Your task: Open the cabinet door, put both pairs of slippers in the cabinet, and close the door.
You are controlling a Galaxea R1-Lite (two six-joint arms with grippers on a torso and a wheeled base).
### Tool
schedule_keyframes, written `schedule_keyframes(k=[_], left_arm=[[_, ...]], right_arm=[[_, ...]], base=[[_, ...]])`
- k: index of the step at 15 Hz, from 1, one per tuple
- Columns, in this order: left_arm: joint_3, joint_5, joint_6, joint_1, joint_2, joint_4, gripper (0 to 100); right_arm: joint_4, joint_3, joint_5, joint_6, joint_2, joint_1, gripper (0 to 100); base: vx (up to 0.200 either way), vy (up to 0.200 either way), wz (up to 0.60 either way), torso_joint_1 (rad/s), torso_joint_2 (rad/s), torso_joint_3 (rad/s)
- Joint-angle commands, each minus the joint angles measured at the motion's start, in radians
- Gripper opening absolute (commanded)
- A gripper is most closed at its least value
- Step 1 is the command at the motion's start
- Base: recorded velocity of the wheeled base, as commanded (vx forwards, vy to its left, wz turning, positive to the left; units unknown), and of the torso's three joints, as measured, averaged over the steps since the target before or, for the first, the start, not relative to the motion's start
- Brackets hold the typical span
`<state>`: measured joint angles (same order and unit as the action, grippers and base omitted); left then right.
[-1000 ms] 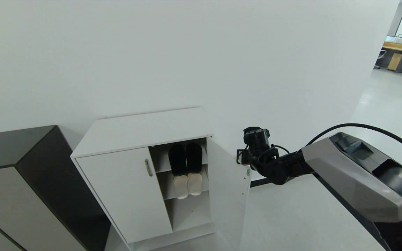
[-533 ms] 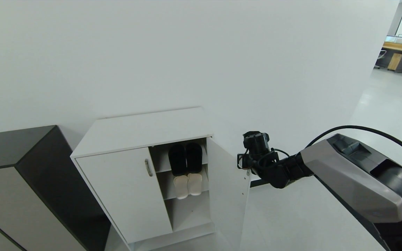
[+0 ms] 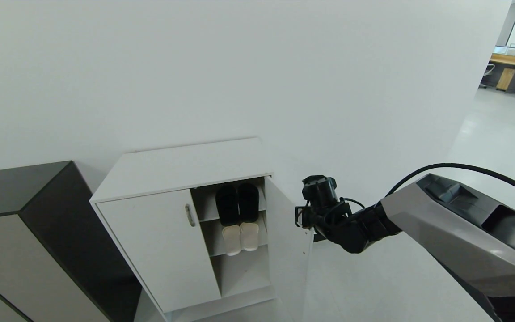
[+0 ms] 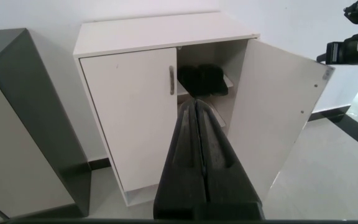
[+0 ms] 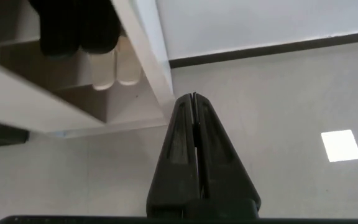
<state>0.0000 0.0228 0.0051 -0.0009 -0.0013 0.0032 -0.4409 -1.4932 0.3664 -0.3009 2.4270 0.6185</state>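
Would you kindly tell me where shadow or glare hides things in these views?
Head view: the open half of the cabinet is shaded, yet the black slippers and white slippers stay distinct. Left wrist view: the black pair merges with shadow. Right wrist view: a bright square glares off the floor.

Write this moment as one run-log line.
slippers: both pairs shelved | door: open | right gripper: shut, by door edge | left gripper: shut, facing cabinet
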Motion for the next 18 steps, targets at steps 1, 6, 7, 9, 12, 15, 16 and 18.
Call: schedule_keyframes(k=[1, 6, 7, 9, 12, 15, 16, 18], left_arm=[[0.000, 0.000, -0.001, -0.001, 0.001, 0.000, 0], [0.000, 0.000, -0.001, -0.001, 0.001, 0.000, 0], [0.000, 0.000, -0.001, -0.001, 0.001, 0.000, 0], [0.000, 0.000, -0.001, -0.001, 0.001, 0.000, 0], [0.000, 0.000, -0.001, -0.001, 0.001, 0.000, 0], [0.000, 0.000, -0.001, -0.001, 0.001, 0.000, 0], [0.000, 0.000, 0.001, -0.001, 0.001, 0.000, 0], [0.000, 0.000, -0.001, -0.001, 0.001, 0.000, 0]], right_arm=[[-0.012, 0.064, -0.001, -0.001, -0.063, 0.055, 0], [-0.079, 0.174, 0.002, 0.005, -0.111, 0.187, 0], [-0.114, 0.192, 0.006, 0.012, -0.114, 0.201, 0], [-0.170, 0.252, 0.002, 0.080, -0.121, 0.218, 0], [-0.217, 0.284, 0.000, 0.100, -0.118, 0.218, 0], [-0.219, 0.287, 0.000, 0.100, -0.117, 0.218, 0], [-0.219, 0.287, 0.000, 0.098, -0.117, 0.218, 0], [-0.222, 0.289, 0.000, 0.098, -0.115, 0.218, 0]], base=[[0.000, 0.000, 0.00, 0.000, 0.00, 0.000], [0.000, 0.000, 0.00, 0.000, 0.00, 0.000], [0.000, 0.000, 0.00, 0.000, 0.00, 0.000], [0.000, 0.000, 0.00, 0.000, 0.00, 0.000], [0.000, 0.000, 0.00, 0.000, 0.00, 0.000], [0.000, 0.000, 0.00, 0.000, 0.00, 0.000], [0.000, 0.000, 0.60, 0.007, 0.01, 0.002], [0.000, 0.000, 0.60, 0.002, 0.00, 0.000]])
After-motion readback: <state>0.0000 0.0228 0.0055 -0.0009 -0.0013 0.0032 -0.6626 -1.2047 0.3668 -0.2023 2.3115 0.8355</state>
